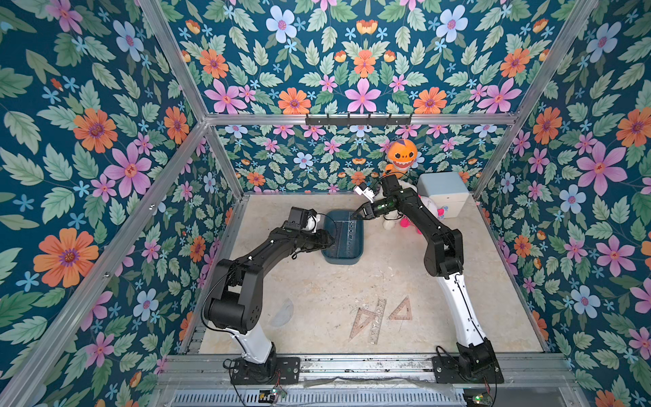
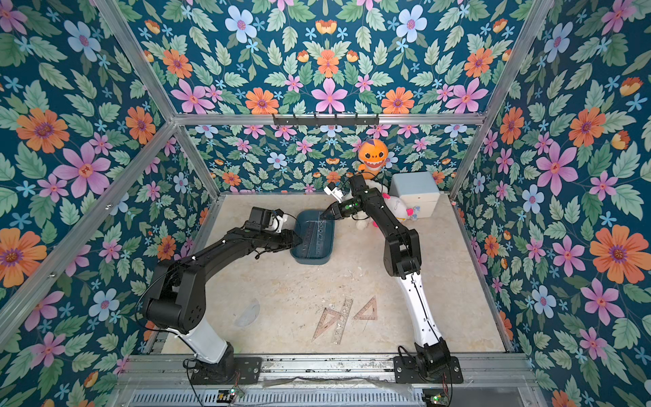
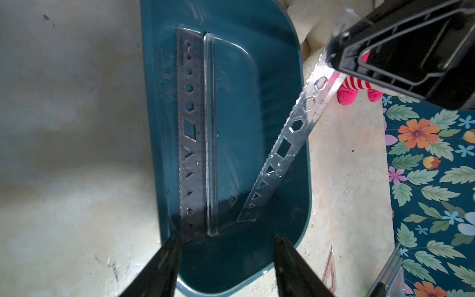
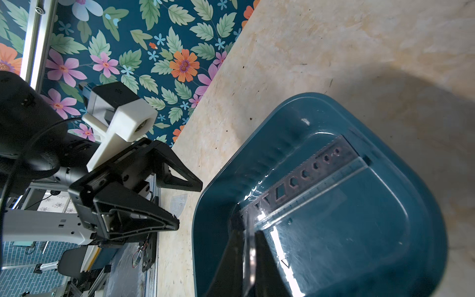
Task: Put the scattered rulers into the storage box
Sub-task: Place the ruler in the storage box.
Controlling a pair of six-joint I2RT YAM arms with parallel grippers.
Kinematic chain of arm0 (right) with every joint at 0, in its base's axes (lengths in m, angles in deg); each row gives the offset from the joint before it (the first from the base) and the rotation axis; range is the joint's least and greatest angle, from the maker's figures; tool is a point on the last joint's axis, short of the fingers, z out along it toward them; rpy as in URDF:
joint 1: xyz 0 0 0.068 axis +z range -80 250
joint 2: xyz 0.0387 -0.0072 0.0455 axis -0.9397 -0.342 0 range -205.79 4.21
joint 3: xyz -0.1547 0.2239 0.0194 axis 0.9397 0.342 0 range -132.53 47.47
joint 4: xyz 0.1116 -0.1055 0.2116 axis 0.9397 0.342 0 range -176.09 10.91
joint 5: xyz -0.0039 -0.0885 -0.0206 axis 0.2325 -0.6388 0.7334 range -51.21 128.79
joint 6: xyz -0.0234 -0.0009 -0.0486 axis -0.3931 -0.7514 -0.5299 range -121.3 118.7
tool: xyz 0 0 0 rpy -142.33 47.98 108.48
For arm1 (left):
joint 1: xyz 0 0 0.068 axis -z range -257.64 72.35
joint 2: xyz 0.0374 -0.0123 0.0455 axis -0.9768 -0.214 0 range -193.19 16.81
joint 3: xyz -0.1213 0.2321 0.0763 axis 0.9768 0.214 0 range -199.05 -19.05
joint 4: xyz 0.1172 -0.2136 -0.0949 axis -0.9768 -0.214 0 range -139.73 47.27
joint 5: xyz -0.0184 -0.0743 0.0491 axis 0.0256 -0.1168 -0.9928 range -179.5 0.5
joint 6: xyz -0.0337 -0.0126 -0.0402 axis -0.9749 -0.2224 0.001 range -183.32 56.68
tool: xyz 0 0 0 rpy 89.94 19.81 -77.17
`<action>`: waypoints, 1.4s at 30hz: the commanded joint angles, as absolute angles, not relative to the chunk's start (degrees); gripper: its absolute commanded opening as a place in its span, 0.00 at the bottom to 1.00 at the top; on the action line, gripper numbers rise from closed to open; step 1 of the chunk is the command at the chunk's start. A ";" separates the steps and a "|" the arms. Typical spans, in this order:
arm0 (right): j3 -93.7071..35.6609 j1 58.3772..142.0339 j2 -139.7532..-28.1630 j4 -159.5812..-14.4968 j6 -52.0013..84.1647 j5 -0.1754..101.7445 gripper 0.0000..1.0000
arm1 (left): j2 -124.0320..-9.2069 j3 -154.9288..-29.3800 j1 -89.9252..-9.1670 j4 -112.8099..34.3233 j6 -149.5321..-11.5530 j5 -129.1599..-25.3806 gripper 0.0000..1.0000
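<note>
The dark teal storage box (image 1: 343, 260) (image 2: 310, 261) sits at mid-table. Inside it a pinkish stencil ruler (image 3: 190, 128) (image 4: 308, 172) lies flat beside a clear straight ruler (image 3: 211, 128). My right gripper (image 1: 355, 215) (image 4: 248, 226) is shut on the upper end of another clear stencil ruler (image 3: 290, 133), which slants down with its lower end on the box floor. My left gripper (image 1: 331, 243) (image 3: 227, 246) hangs open over the box's left end with nothing in it. Near the front lie two set squares (image 1: 363, 322) (image 1: 401, 310), a straight ruler (image 1: 377, 320) and a clear protractor (image 1: 281, 313).
An orange shark plush (image 1: 401, 155), a white and pink plush (image 1: 435, 209) and a pale blue cube container (image 1: 444, 193) crowd the back right corner, just behind my right arm. Flowered walls close in the table on three sides.
</note>
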State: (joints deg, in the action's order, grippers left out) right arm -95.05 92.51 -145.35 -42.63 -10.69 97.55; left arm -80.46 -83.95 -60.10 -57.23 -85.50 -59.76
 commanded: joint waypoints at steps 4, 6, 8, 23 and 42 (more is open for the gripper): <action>-96.90 92.35 -146.45 -44.65 -8.69 96.38 0.37 | -80.84 -83.83 -60.50 -55.52 -85.29 -59.04 0.63; -97.77 92.22 -146.61 -44.74 -8.21 95.78 0.46 | -81.00 -83.83 -60.64 -55.33 -85.38 -58.91 0.63; -98.58 92.17 -146.41 -44.44 -8.16 94.47 0.53 | -81.01 -83.77 -60.77 -55.15 -85.56 -58.83 0.62; -85.77 93.59 -131.48 -49.59 1.92 84.22 0.70 | -80.19 -82.30 -61.74 -53.67 -89.35 -60.52 0.64; -25.04 108.22 -102.10 -74.54 13.96 55.11 0.41 | -70.54 -63.91 -55.95 -46.20 -97.05 -59.73 0.57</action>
State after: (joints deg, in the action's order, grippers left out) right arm -26.51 108.26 -102.18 -68.79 12.32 59.34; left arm -70.37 -64.85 -56.17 -49.80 -94.87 -59.74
